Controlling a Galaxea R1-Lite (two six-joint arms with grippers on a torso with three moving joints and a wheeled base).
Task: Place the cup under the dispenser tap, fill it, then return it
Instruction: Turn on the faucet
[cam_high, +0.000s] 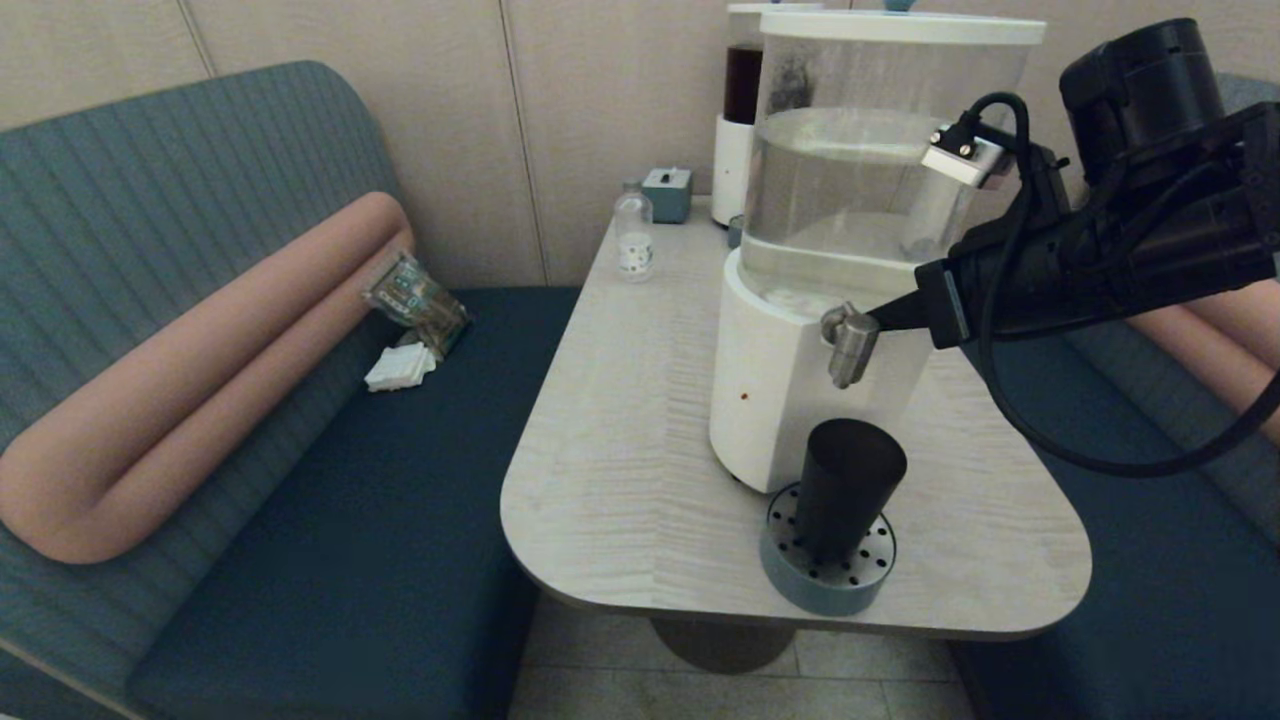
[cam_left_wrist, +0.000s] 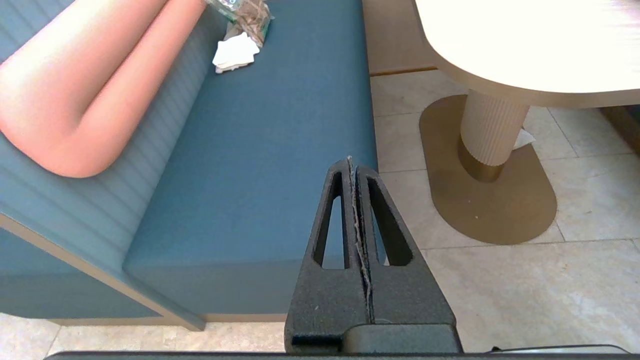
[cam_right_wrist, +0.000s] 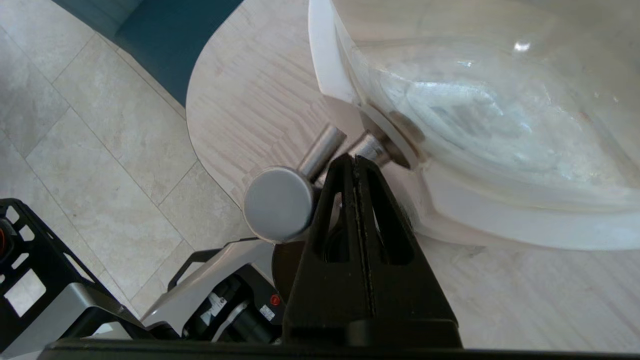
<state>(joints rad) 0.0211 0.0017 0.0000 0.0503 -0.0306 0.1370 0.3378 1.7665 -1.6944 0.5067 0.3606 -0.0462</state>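
Booth seating in teal flanks a pale wood-grain table (cam_high: 620, 440) with rounded corners. Nearest the robot, at the table's front edge, a round grey perforated drip tray (cam_high: 828, 570) carries the cup (cam_high: 845, 485), upright and directly below the dispenser tap (cam_high: 850, 345).

Placement step looks done. Filling looks in hand: the right gripper (cam_high: 885, 318), fingers pressed together with nothing between them, has its tip against the tap's side, at the spigot stem in the right wrist view, as if to push the valve. No stream of water is visible and the cup's inside is too dark to judge its level. Returning the cup remains.

Behind the tap stands the big dispenser (cam_high: 800, 390), white base, clear tank partly full. The left gripper (cam_left_wrist: 356, 200) hangs parked over the bench seat and floor beside the table, fingers closed and empty.

Farther back: a small clear bottle (cam_high: 634, 240) with a white label, print too small to read; a second dispenser with a dark red tank (cam_high: 742, 85). No brand marks legible anywhere.
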